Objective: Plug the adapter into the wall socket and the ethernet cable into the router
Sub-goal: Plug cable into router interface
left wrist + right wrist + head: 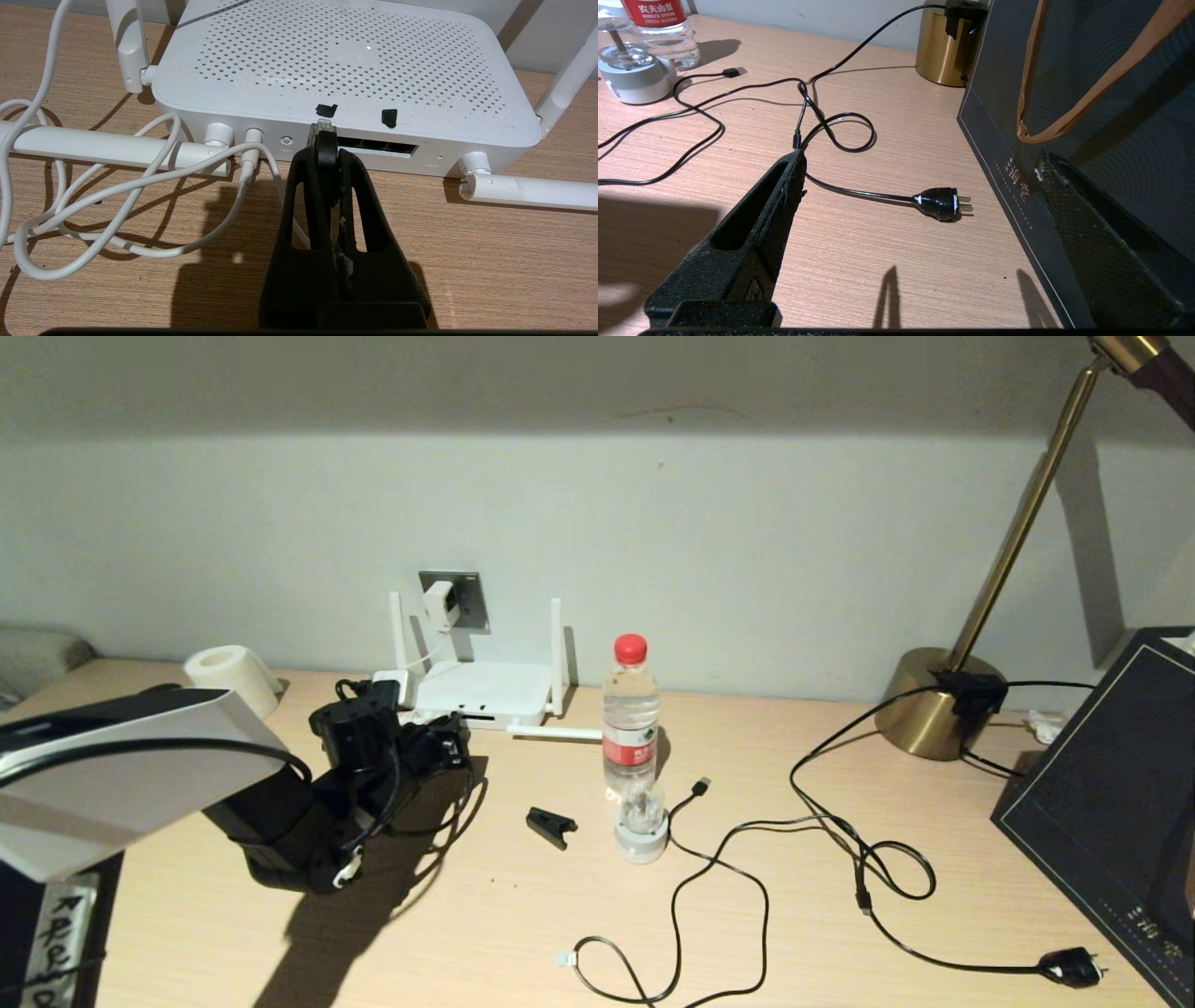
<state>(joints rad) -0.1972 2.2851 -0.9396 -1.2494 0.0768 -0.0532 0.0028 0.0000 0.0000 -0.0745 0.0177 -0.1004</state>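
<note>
The white router (481, 691) stands against the wall below the grey wall socket (457, 600). The white adapter (439, 604) sits on the socket plate. Its white cord (117, 191) runs into the router's (345, 60) power jack. My left gripper (439, 747) is just in front of the router. In the left wrist view the left gripper (327, 156) is shut on the ethernet cable's plug (323, 128). The clear tip is at the left end of the dark port slot (378, 145), below a black tape mark. My right gripper (922, 159) is open over bare desk, outside the head view.
A water bottle (630, 714) and a small round white device (640, 831) stand right of the router, and a black clip lies in front of it. A USB-tipped cable (700, 786) lies mid-desk and a black mains plug (941, 204) at the front right. A brass lamp base (934, 705) and a dark bag (1111, 803) are at the right.
</note>
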